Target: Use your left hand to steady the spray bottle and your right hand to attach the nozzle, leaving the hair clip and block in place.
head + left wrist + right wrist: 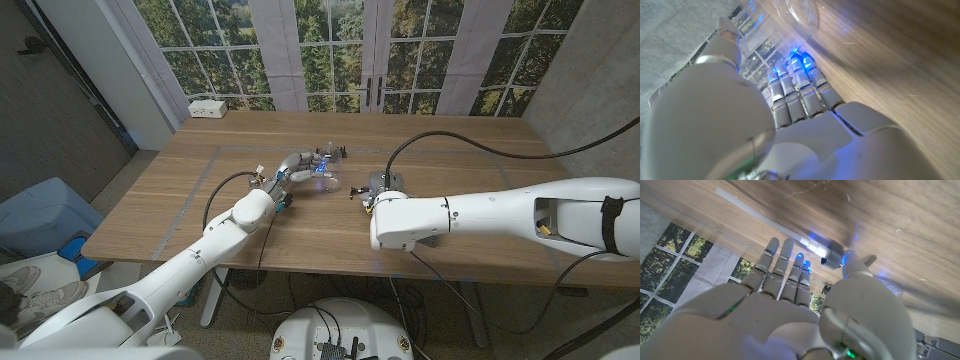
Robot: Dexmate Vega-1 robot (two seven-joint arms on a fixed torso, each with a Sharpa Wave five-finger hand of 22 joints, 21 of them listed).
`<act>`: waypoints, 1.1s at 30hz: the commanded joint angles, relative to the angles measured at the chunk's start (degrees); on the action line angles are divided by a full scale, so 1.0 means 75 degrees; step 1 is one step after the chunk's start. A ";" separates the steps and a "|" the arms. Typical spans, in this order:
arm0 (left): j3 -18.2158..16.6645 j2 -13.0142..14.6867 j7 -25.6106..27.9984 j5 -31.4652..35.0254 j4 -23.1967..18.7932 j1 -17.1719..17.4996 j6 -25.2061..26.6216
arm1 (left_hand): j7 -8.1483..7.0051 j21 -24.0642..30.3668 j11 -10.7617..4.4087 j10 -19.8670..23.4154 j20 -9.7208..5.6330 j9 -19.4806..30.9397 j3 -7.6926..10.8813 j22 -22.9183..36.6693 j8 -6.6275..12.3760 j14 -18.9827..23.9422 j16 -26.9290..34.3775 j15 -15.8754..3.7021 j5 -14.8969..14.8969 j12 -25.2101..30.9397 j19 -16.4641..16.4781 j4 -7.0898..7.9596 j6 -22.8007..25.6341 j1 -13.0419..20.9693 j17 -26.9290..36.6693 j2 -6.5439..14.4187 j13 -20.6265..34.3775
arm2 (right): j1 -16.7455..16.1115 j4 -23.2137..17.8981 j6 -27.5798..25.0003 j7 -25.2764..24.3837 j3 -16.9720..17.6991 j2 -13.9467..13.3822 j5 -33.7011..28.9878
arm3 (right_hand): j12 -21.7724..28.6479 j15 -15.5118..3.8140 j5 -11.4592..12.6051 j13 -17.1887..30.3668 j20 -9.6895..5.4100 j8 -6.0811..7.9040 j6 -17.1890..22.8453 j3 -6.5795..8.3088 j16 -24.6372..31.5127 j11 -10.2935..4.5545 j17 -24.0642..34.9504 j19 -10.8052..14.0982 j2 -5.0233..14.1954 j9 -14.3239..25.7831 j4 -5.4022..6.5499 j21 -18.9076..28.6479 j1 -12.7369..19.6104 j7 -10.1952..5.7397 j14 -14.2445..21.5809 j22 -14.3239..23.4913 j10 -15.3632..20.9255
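The clear spray bottle [327, 168] stands mid-table, lit blue, and looms at my left hand's fingertips [799, 67] as blurred plastic [790, 12]. My left hand [292, 166] reaches to it with fingers curled; I cannot tell whether they touch. The nozzle [828, 256] lies on the wood with its white tube [765, 217] stretched out. My right hand [378, 193] hovers over it, fingers [785, 265] extended, thumb tip [856, 262] right beside the nozzle head. A small pale tag [258, 175] and some blue connectors [285, 204] sit on my left wrist.
A white power strip [208, 108] lies at the table's far left corner. A black cable [450, 138] curves over the table [480, 170] behind my right hand. A blue bin [40, 215] stands on the floor at the left.
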 commanded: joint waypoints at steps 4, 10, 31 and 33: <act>-0.0022 0.0013 0.0052 -0.0007 -0.0041 0.0038 0.0059 | -0.0020 0.0049 -0.0508 0.2443 -0.0096 0.0254 -0.0023 0.0005 -0.0030 0.0047 -0.0002 -0.1205 0.0053 0.0015 -0.0036 0.0025 0.2395 0.1675 0.0028 0.1756 0.0130 | 0.0267 0.0284 0.0000 0.0000 -0.0450 0.0225 0.0073 | 0.0040 -0.0784 0.0063 0.0031 -0.0182 0.0205 0.0551 0.0266 0.0012 -0.0340 0.0034 0.0071 0.0321 0.0005 -0.0319 0.0089 0.0394 -0.0520 0.0258 -0.0006 0.0387; -0.0020 0.0015 0.0026 -0.0025 -0.0027 0.0025 0.0083 | -0.0011 0.0058 -0.0512 0.2446 -0.0094 0.0256 -0.0035 0.0003 -0.0044 0.0052 -0.0006 -0.1206 0.0056 0.0002 -0.0043 0.0027 0.2395 0.1675 0.0028 0.1766 0.0130 | 0.0265 0.0407 0.0000 0.0000 -0.0497 0.0296 -0.0045 | 0.0051 -0.0888 0.0037 -0.0019 -0.0299 0.0318 0.0898 0.0369 -0.0015 -0.0564 0.0048 0.0073 0.0474 -0.0013 -0.0433 0.0133 0.0547 -0.0835 0.0274 -0.0005 0.0637; 0.0007 -0.0020 -0.0029 -0.0043 0.0106 -0.0069 0.0104 | -0.0021 0.0088 -0.0511 0.2474 -0.0102 0.0265 -0.0069 -0.0003 -0.0089 0.0043 -0.0033 -0.1210 0.0062 -0.0033 -0.0066 0.0022 0.2396 0.1682 0.0021 0.1781 0.0134 | -0.1683 0.0484 0.0079 0.0000 0.1310 0.0127 -0.2836 | 0.0502 -0.1273 0.0057 0.0143 -0.0590 0.1357 0.4029 0.0754 -0.0010 -0.0694 0.0146 0.0151 0.0990 -0.0095 -0.0727 0.0512 0.1059 -0.0763 0.1070 0.0006 0.2127; 0.0011 -0.0026 -0.0036 -0.0045 0.0122 -0.0080 0.0100 | -0.0018 0.0089 -0.0495 0.2471 -0.0104 0.0266 -0.0071 -0.0003 -0.0091 0.0040 -0.0037 -0.1206 0.0062 -0.0037 -0.0069 0.0021 0.2400 0.1683 0.0020 0.1781 0.0134 | -0.1962 0.0438 0.0158 0.0171 0.1585 0.0094 -0.3309 | 0.0506 -0.1276 0.0058 0.0151 -0.0588 0.1370 0.4071 0.0766 -0.0025 -0.0693 0.0149 0.0136 0.0995 -0.0096 -0.0732 0.0516 0.1080 -0.0766 0.1066 0.0004 0.2137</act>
